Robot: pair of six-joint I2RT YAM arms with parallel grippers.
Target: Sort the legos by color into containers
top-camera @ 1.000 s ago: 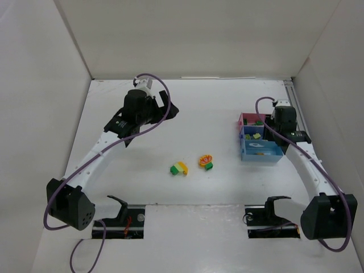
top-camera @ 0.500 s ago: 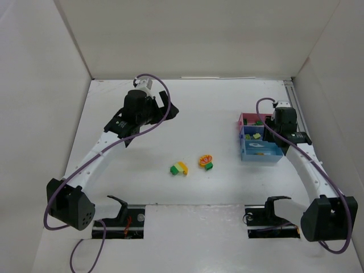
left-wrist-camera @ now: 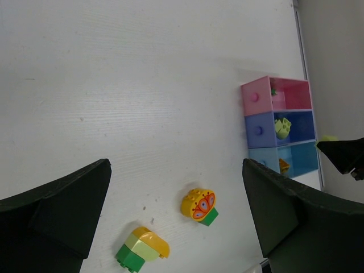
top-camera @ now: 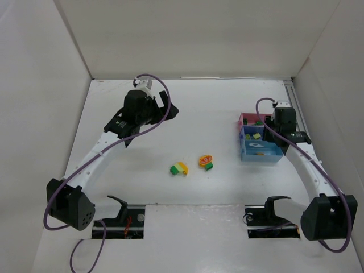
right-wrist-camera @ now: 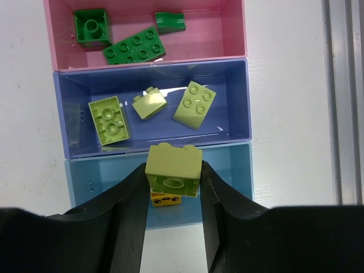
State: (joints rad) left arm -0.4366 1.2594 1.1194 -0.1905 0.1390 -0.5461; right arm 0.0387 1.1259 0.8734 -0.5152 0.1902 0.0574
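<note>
My right gripper [right-wrist-camera: 173, 177] is shut on a pale yellow-green lego [right-wrist-camera: 173, 168], held above the seam between the dark blue container [right-wrist-camera: 230, 126] and the light blue container [right-wrist-camera: 239, 170]. The pink container [right-wrist-camera: 227, 35] holds three dark green legos [right-wrist-camera: 134, 52]. Three pale green ones [right-wrist-camera: 110, 119] lie in the dark blue container, and a yellow one [right-wrist-camera: 166, 199] in the light blue. Two mixed clumps sit mid-table: green, pale green and yellow [top-camera: 179, 168], and orange on green [top-camera: 206, 161]. My left gripper [left-wrist-camera: 176, 222] hangs open, high above the table at the far left, nothing between its fingers.
White walls enclose the table on three sides. A metal rail [right-wrist-camera: 341, 85] runs along the right edge just beside the containers. The arm bases and their black mounts [top-camera: 122, 211] sit at the near edge.
</note>
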